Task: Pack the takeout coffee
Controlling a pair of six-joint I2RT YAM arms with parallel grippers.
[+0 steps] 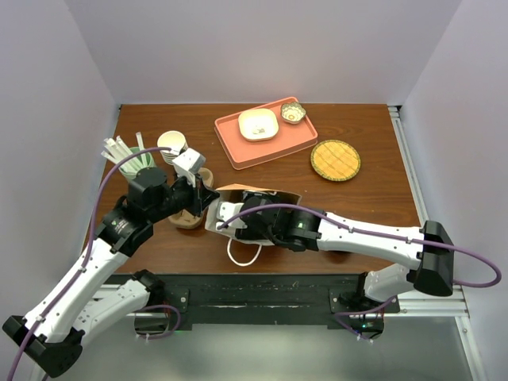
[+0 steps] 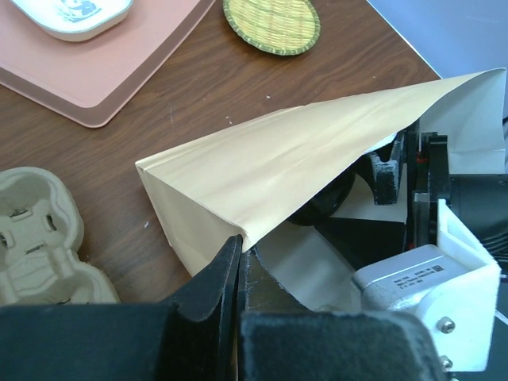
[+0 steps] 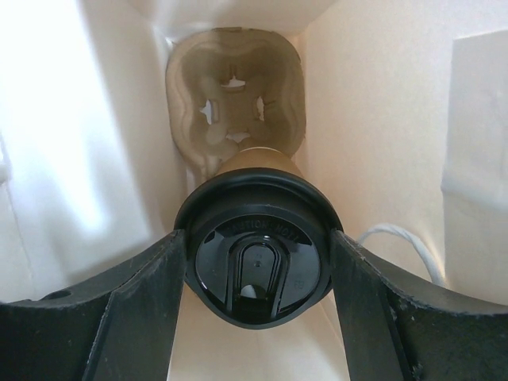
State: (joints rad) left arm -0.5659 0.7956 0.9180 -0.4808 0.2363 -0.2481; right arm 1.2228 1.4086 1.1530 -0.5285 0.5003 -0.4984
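Observation:
The takeout coffee [image 3: 258,262], a brown cup with a round black lid, is inside the brown paper bag [image 1: 266,198]. My right gripper [image 3: 258,238] reaches into the bag and is shut on the cup, one finger pressed on each side of the lid. The cup's base points at a pulp cup carrier [image 3: 234,95] at the bag's far end; whether it sits in a pocket I cannot tell. My left gripper [image 2: 239,250] is shut on the bag's paper edge [image 2: 250,234]. From above, the left gripper [image 1: 205,197] is at the bag's left end.
A pulp cup carrier [image 1: 188,218] lies on the table left of the bag. Behind it stand stacked paper cups [image 1: 172,145] and straws [image 1: 123,151]. A pink tray [image 1: 298,139] with a white dish [image 1: 258,123] and small bowl [image 1: 293,112], plus a woven coaster [image 1: 335,159], sit farther back.

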